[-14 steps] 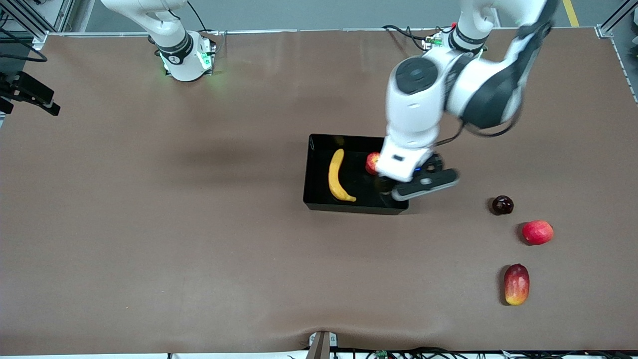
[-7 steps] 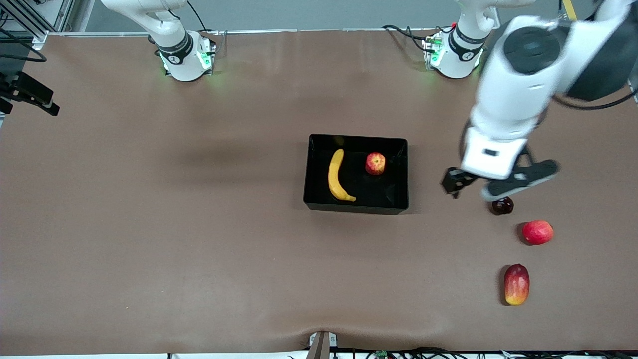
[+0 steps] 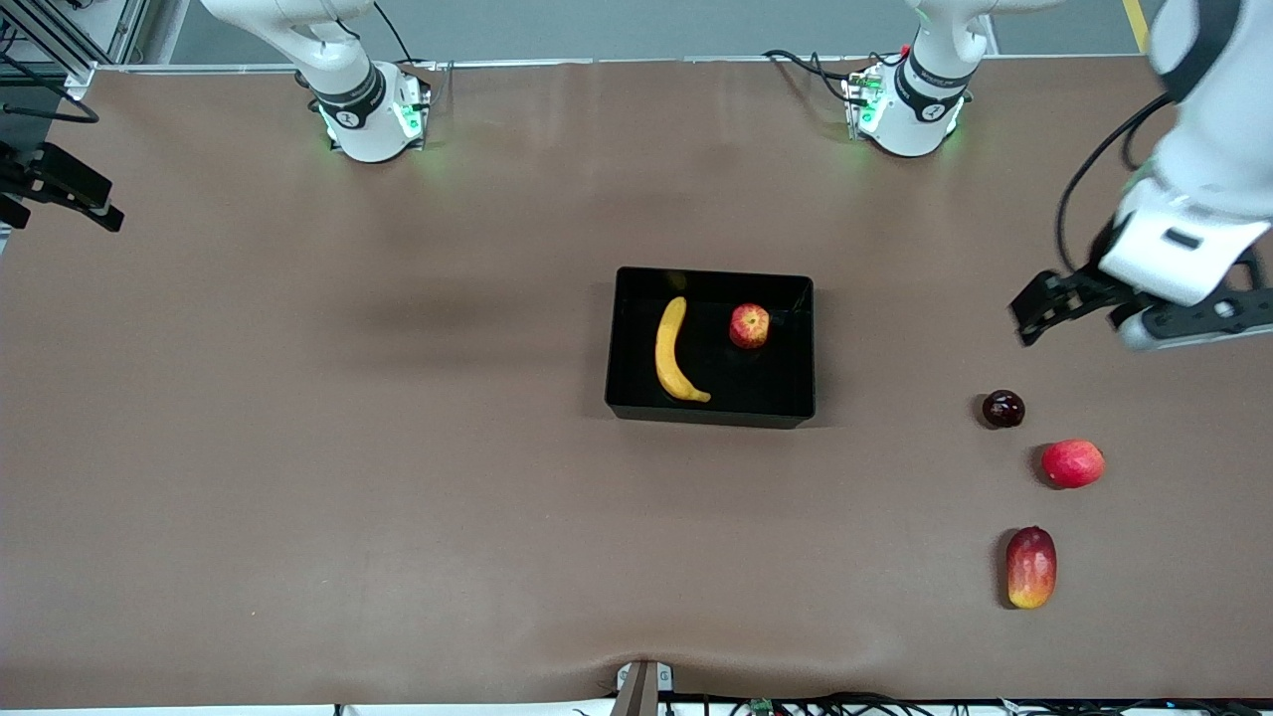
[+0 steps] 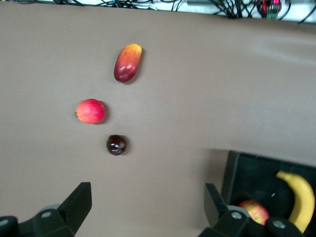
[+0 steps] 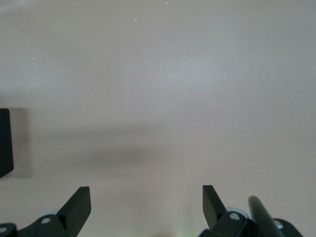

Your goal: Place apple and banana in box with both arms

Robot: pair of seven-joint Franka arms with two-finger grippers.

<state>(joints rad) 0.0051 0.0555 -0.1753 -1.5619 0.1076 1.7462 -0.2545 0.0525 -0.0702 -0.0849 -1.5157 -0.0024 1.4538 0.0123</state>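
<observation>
The black box (image 3: 710, 410) sits mid-table. The yellow banana (image 3: 673, 351) and the red, yellow-streaked apple (image 3: 749, 326) both lie inside it, apart from each other. My left gripper (image 3: 1039, 308) is open and empty, up over bare table between the box and the left arm's end of the table. Its wrist view shows its gripper (image 4: 146, 197) with the box (image 4: 237, 173), the banana (image 4: 301, 197) and the apple (image 4: 254, 210) at one corner. My right gripper (image 5: 145, 195) is open and empty over bare table, at the left edge of the front view, and waits.
A dark plum (image 3: 1002, 409), a smooth pinkish-red fruit (image 3: 1072, 463) and a red-and-yellow mango (image 3: 1030, 567) lie on the table toward the left arm's end, nearer the front camera than my left gripper. A black edge (image 5: 4, 143) shows in the right wrist view.
My left gripper has swung away from over the box toward the left arm's end of the table, empty. The apple stays in the box beside the banana. The right arm has not moved.
</observation>
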